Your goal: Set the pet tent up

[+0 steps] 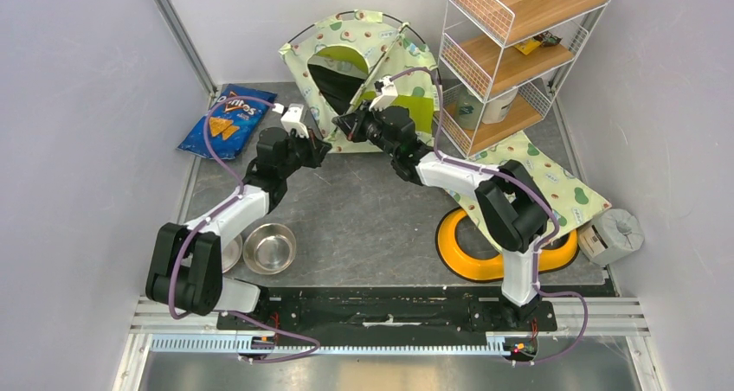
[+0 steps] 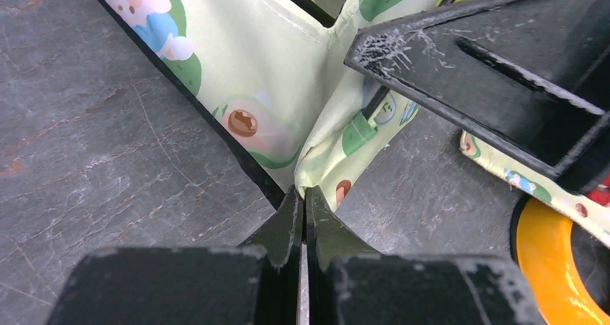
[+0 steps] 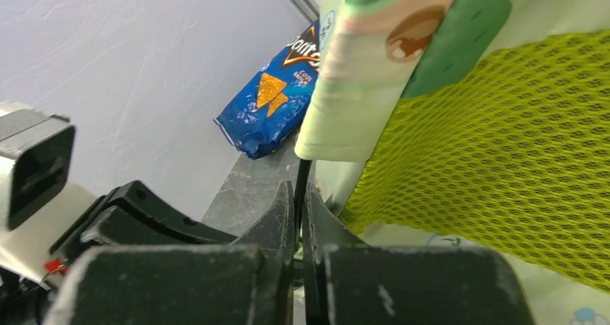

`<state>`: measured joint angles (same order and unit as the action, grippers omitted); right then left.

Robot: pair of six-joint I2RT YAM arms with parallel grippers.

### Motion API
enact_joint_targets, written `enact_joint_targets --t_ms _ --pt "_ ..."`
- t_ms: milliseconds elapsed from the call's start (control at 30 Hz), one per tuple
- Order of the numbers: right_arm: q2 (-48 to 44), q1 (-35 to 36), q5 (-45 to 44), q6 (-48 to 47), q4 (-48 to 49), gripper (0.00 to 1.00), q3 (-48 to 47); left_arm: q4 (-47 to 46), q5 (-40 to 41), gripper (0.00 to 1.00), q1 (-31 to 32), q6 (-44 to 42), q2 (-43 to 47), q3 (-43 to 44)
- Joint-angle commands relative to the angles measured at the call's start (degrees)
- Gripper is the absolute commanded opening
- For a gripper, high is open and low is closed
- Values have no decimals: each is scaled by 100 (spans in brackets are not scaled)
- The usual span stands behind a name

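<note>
Partly, the tent (image 1: 363, 62) is masked: both wrists cover its front edge from above, and each wrist view catches a large stretch of fabric. Whether the left gripper (image 2: 303, 194) has cloth between its fingers cannot be made out. Its jaws are pressed together, tips right at the tent's lower corner. The right gripper (image 3: 298, 192) is clamped on a thin black pole (image 3: 302, 177), just below the pole's fabric sleeve. Both arms stretch forward and angle inward, so the grippers sit near each other at the tent's front, the left one low and to the left of the right. Counted:
- one tent
- one chip bag (image 1: 227, 118), left of the left gripper
- two bowls (image 1: 269, 248), back toward that arm's base, one half hidden under the forearm
- one mat (image 1: 554, 183) and one yellow ring (image 1: 459, 253), back from the right gripper
- one rack (image 1: 511, 54), to the right gripper's right
</note>
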<state>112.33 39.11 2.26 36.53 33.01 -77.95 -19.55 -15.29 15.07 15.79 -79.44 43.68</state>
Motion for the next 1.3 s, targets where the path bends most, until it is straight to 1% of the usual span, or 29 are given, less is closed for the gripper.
enact_joint_targets --t_ms 0,100,167,233,367,467,567,800,900,933,1000,1033,1200,1267 --pt "-361 -108 -334 -483 289 0 76 411 -18 2 -4 -536 237 -70" --pt "-367 -91 -85 -281 342 0 31 463 -13 2 30 -630 292 -90" --pt "-344 -78 -68 -275 305 0 0 470 -8 2 40 -647 349 -128" --pt "-314 -36 -256 -426 166 0 -1 470 -19 2 49 -648 438 -173" --pt "-178 9 -947 -747 38 0 93 511 -94 2 66 -656 657 -256" --pt "-82 10 -1090 -841 38 0 85 564 -215 2 71 -691 771 -349" --pt "-129 71 -872 -902 97 0 100 618 -276 2 92 -727 874 -451" --pt "-281 209 131 -670 234 0 144 801 -298 2 119 -727 910 -475" --pt "-287 253 72 -657 199 0 171 848 -264 3 119 -719 954 -469" --pt "-275 262 8 -679 139 0 155 848 -264 4 119 -718 977 -474" --pt "-234 266 -132 -717 14 0 106 863 -256 10 119 -718 1027 -491" --pt "-230 268 -184 -720 -28 0 96 873 -241 15 119 -718 1051 -505" --pt "-303 280 -191 -623 -166 0 31 950 -87 32 121 -753 1306 -653" --pt "-351 277 -191 -576 -223 0 9 1000 -9 37 119 -763 1430 -723"
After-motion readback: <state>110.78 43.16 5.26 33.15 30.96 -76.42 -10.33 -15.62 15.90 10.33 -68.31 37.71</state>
